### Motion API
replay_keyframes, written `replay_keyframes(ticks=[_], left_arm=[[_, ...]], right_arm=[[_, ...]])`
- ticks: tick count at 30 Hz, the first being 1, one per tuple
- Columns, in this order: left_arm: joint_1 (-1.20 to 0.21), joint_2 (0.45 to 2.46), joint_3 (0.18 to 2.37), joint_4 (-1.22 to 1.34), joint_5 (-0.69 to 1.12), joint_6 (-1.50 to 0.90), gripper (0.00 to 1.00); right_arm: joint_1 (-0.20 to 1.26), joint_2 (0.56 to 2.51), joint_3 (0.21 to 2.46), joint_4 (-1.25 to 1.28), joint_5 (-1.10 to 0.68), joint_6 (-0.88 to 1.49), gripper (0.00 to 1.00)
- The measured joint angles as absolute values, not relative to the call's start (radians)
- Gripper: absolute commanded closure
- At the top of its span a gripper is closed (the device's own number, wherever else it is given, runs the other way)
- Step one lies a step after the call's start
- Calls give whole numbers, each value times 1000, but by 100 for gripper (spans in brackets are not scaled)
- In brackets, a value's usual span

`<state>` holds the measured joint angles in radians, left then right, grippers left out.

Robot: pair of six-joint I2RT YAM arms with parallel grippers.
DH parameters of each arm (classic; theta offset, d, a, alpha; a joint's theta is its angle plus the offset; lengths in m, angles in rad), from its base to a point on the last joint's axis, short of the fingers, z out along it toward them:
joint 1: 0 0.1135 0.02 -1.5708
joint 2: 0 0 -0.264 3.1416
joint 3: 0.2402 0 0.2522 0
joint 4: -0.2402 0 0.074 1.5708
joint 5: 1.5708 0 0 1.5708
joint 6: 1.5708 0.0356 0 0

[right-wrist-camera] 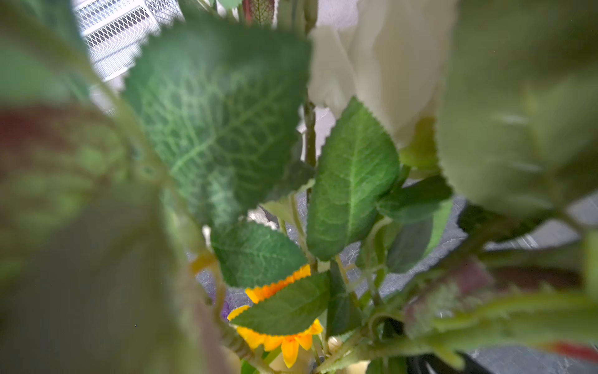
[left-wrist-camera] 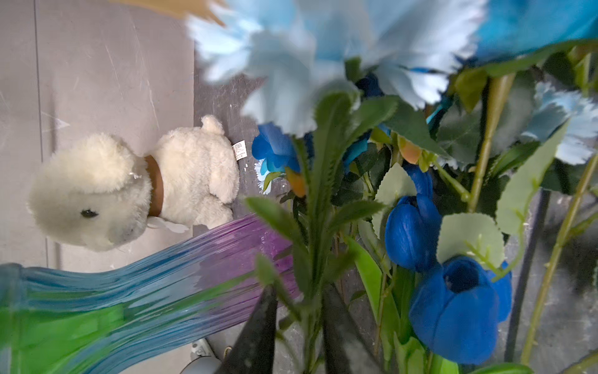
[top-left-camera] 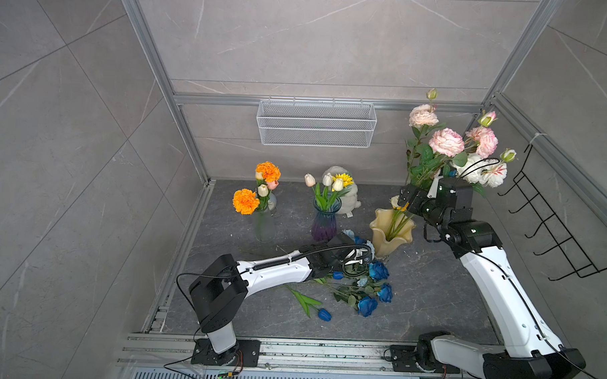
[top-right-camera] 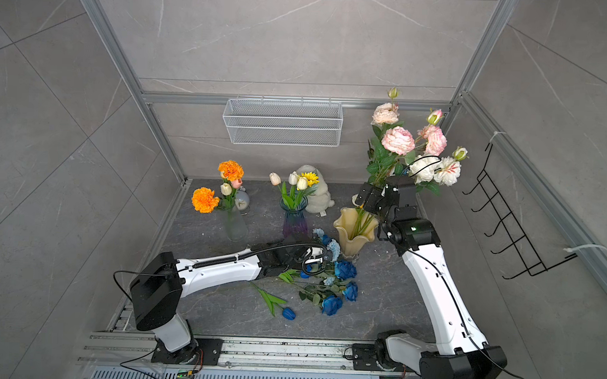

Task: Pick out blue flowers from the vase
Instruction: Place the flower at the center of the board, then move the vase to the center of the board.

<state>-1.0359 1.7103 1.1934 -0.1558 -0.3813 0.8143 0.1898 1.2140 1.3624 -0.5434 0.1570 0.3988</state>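
Observation:
Several blue flowers lie on the table in a heap: deep-blue roses, a dark-blue tulip and pale blue carnations. My left gripper is low over this heap. Its jaws stand apart, with a thin green stem loose in the gap. The cream-yellow vase holds green stems and a small sunflower. My right gripper is above its rim among the pink and white rose stems, where leaves hide its fingers.
A blue-purple vase with white tulips and a clear vase with orange marigolds stand further back. A white plush toy sits by the back wall. A wire basket hangs there, and a black rack on the right.

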Motion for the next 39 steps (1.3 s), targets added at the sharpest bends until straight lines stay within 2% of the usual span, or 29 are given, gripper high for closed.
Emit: replay_keyframes(ticks=[6,17,31,39], left_arm=[[-1031,1710,1193,-156,-381,800,56],[-1031,1710,1193,-156,-381,788,49],[-1031,1706,1215,-186,-364,766,49],[-1031,1660,1225,-202,-360,754,43]], right_arm=[[190,1214,1362,-595,157,398,0],[190,1154,1341,-656,141,422,0],[190,1036,1231,-685,142,430,1],[190,962,1168,-683,114,429,0]])
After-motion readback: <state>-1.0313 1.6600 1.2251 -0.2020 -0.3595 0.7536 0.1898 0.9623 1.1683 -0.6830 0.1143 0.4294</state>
